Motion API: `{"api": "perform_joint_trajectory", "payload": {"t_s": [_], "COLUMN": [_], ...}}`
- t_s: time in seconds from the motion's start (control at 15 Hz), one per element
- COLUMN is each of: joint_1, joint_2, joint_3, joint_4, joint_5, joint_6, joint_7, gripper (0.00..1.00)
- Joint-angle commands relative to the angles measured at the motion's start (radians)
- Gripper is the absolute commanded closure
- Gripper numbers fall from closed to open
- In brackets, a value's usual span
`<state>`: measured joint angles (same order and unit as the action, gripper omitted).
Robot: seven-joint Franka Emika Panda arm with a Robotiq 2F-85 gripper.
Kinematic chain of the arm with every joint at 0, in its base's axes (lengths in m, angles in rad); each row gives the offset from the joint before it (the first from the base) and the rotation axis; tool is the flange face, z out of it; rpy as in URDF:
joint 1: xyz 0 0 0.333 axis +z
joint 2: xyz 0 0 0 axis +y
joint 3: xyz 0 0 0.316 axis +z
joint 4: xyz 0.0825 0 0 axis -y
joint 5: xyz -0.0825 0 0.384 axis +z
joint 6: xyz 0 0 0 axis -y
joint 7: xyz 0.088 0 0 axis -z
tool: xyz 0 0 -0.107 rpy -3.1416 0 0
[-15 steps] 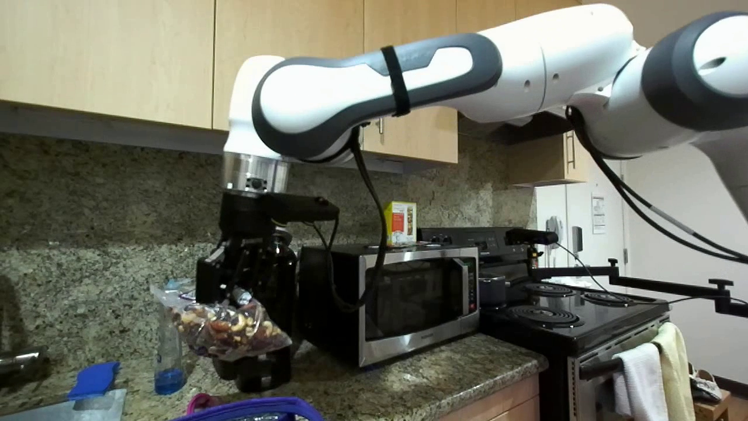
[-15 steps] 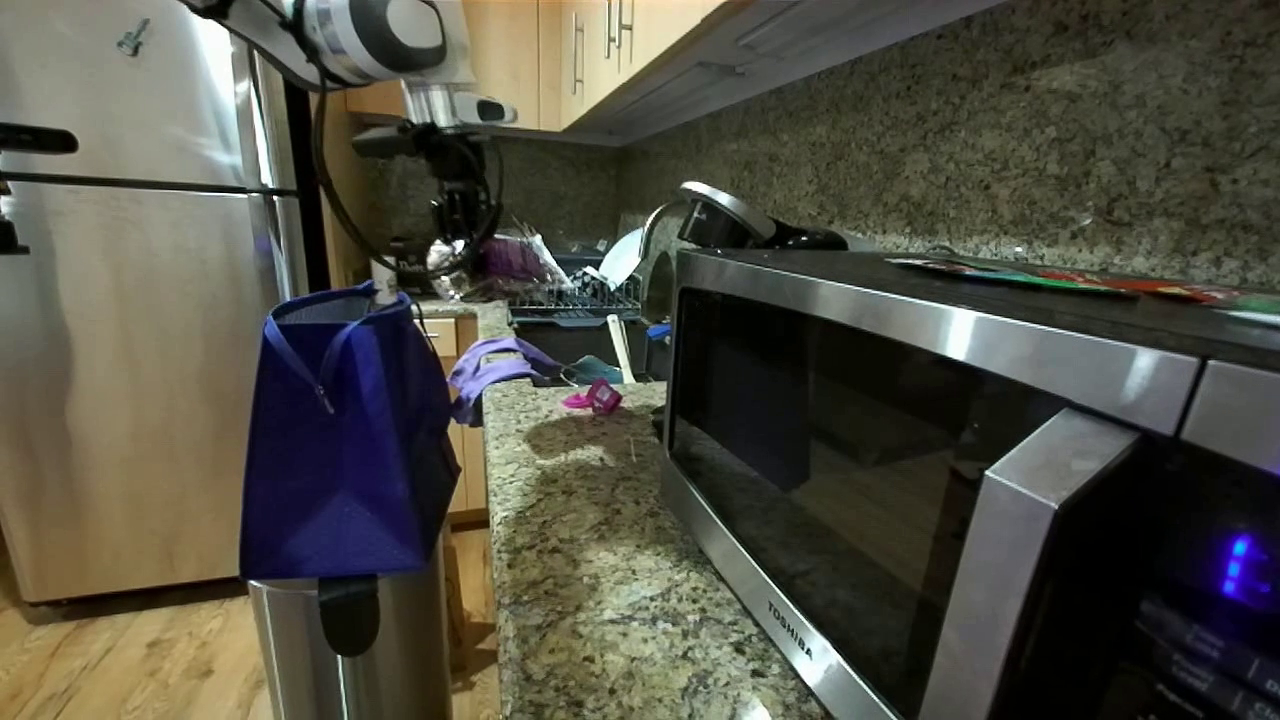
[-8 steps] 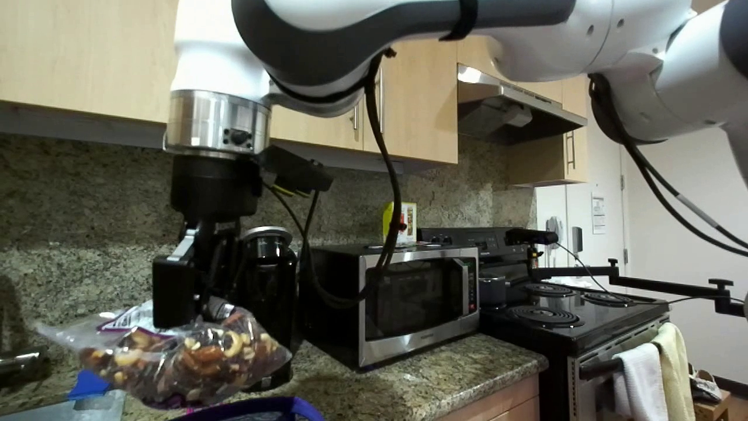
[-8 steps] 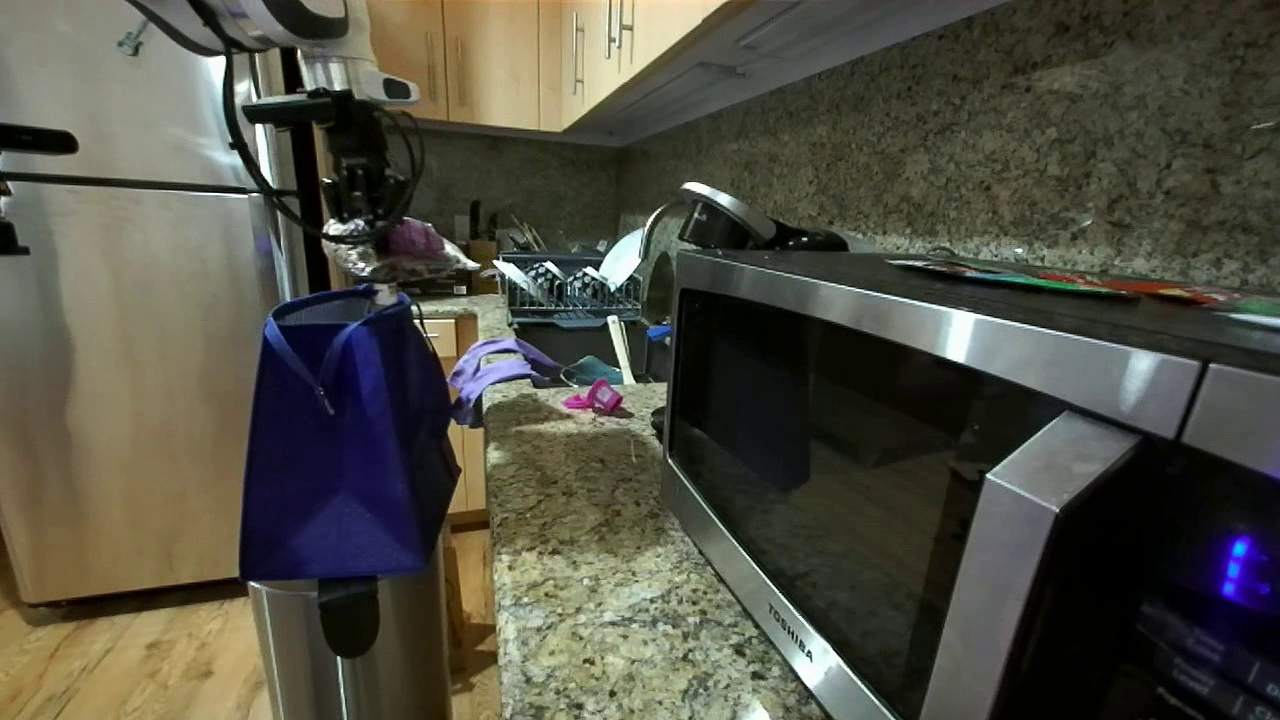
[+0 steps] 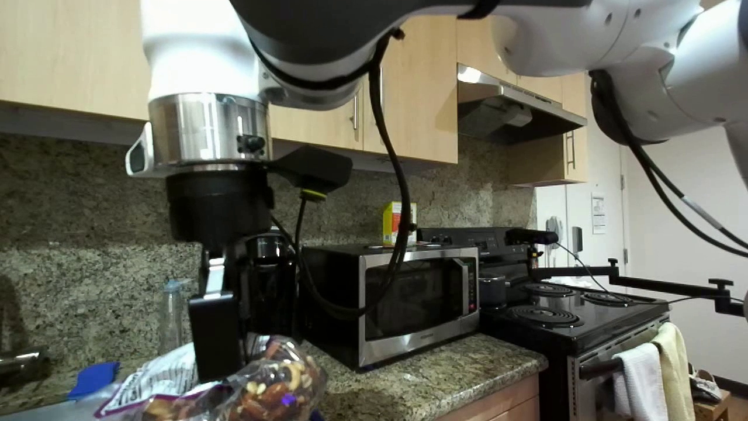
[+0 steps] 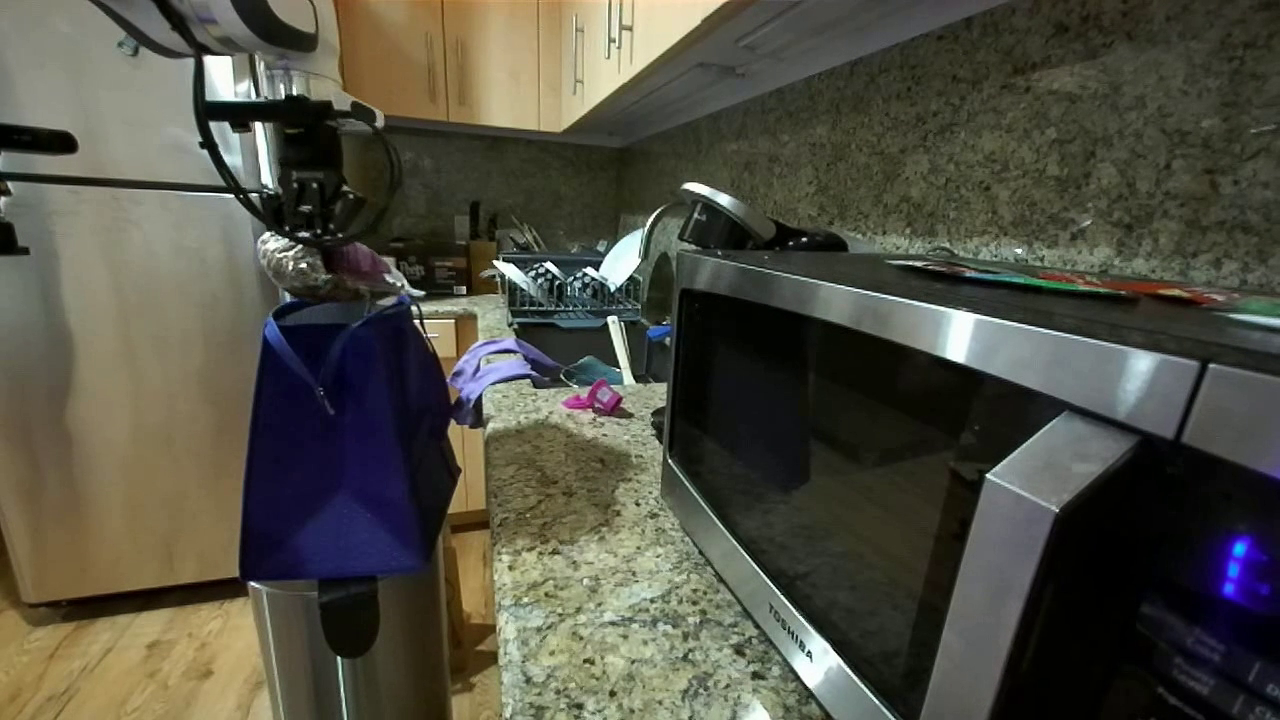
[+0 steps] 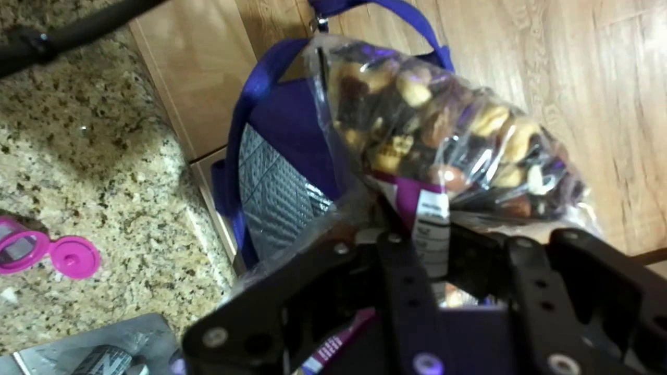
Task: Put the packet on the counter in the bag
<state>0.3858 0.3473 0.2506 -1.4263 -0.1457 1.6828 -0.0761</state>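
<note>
The fingers [image 5: 216,336] grip the packet [image 6: 315,272] of nuts above the mouth of the bag [image 6: 335,470].
In an exterior view, left to right: the refrigerator [image 6: 130,400]; the blue bag, which stands upright on a steel bin [image 6: 400,650] beside the left edge of the surface [image 6: 575,600]; the packet, at the bag's rim, contact unclear; the fingers, nearly together, with the packet's film pinched between them; a purple cloth [image 6: 478,378], which drapes over the surface's left edge; a pink container [image 6: 603,397], farther in from that edge; the microwave [image 6: 860,420], toward the right edge.
</note>
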Motion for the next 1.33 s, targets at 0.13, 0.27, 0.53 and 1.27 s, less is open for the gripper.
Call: {"api": "perform_joint_trajectory", "payload": {"t_s": [0.13, 0.27, 0.53, 1.27], "joint_1": [0.000, 0.005, 0.031, 0.102], "joint_2": [0.036, 0.063, 0.122, 0.232], "joint_3": [0.015, 0.017, 0.024, 0.040], "joint_4": [0.029, 0.044, 0.096, 0.221], "joint_5": [-0.013, -0.022, -0.049, -0.079], "joint_6": [-0.128, -0.149, -0.203, -0.165], "joint_7": [-0.077, -0.103, -0.143, -0.280], "gripper": [0.93, 0.93, 0.93, 0.92]}}
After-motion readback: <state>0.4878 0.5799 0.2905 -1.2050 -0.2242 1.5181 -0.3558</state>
